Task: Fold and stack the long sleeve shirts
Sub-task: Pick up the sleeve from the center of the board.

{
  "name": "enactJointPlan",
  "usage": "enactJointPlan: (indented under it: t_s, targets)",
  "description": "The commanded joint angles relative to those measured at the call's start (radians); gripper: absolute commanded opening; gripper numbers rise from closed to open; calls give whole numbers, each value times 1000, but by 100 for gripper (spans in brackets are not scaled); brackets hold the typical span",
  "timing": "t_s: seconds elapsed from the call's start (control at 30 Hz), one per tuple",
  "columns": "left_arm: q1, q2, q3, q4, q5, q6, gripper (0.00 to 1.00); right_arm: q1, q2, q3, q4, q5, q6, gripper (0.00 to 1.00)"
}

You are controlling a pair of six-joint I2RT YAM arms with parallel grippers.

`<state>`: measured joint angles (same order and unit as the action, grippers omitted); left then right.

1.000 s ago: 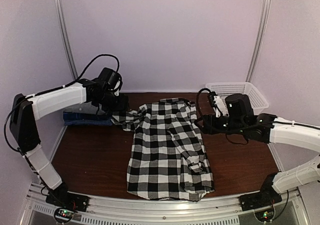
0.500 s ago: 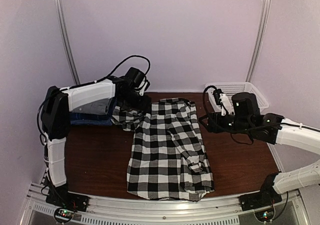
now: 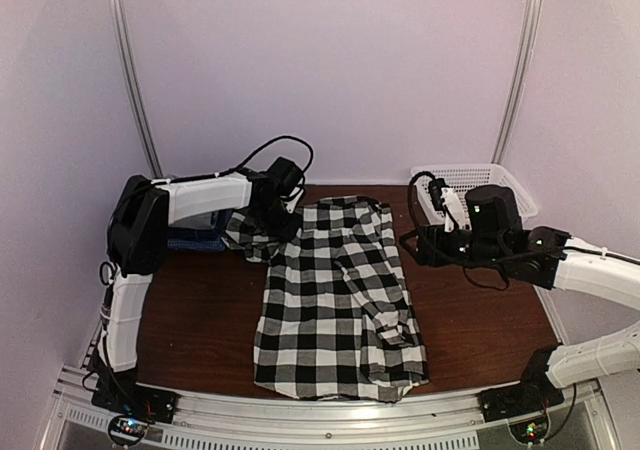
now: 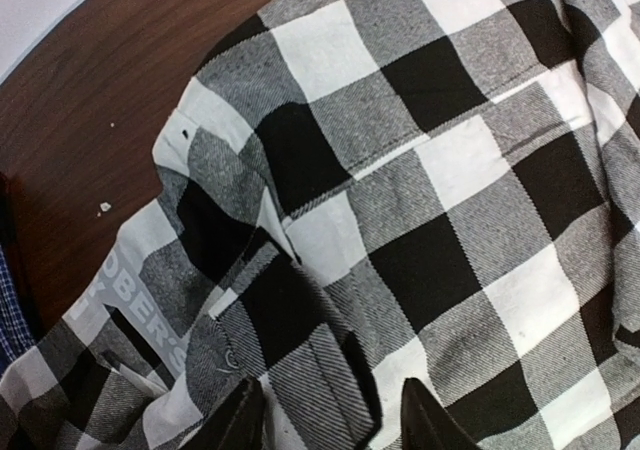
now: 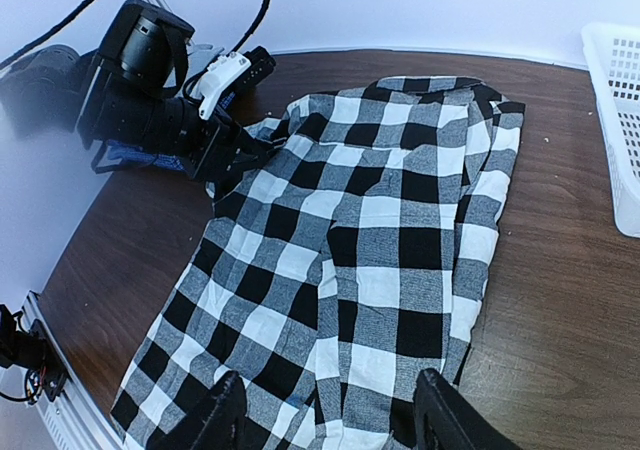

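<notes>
Black-and-white plaid shirt [image 3: 335, 300] lies spread flat down the middle of the brown table [image 3: 190, 320], collar toward the top of the overhead view and hem near the bottom edge. One sleeve is folded over the body on the right side of the frame. The other is bunched at the upper left, beside the collar.

Left gripper [image 3: 272, 222] is down on that bunched cloth. In its wrist view, the two fingers [image 4: 235, 425] stand on either side of a raised fold of plaid at the bottom of the frame. It cannot be told whether they press the fold or merely straddle it.

Right gripper [image 3: 408, 242] hovers just off the shirt's upper right edge. Its jaws are apart, nothing is between them, and it is clear of the cloth.

Dark blue shirt [image 3: 195, 238] lies folded at the left of the table, partly hidden by the left arm.

White mesh basket [image 3: 500, 185] sits in the upper right corner, well apart from the plaid shirt
</notes>
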<state>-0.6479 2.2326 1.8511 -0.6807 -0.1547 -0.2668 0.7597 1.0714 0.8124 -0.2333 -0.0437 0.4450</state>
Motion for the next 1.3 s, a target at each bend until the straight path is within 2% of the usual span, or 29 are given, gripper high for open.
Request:
enactJointPlan:
  t_s: [0.0, 0.1, 0.2, 0.4, 0.6, 0.7, 1.0, 1.27]
  targets:
    - [4, 0, 24, 6, -56, 2, 36, 5, -21, -22, 18, 16, 10, 59]
    - [4, -35, 13, 6, -80, -11, 19, 5, -25, -38, 29, 16, 13, 60]
    - [4, -87, -1, 13, -97, -15, 12, 5, -25, -54, 47, 13, 17, 61]
    - [4, -220, -59, 49, -115, -11, 8, 6, -18, -78, 92, 0, 35, 64]
    - [4, -346, -118, 74, -56, -4, 7, 5, -26, -102, 171, -13, 40, 66]
    - [4, -404, -156, 103, 28, 6, 7, 5, -29, -110, 217, -21, 36, 68]
    - [4, -542, -268, 183, 412, 124, 7, 5, -12, -83, 343, -75, -86, 76]
    - [4, -552, -321, 185, 732, 190, 8, 7, 109, 5, 403, -307, -205, 80]
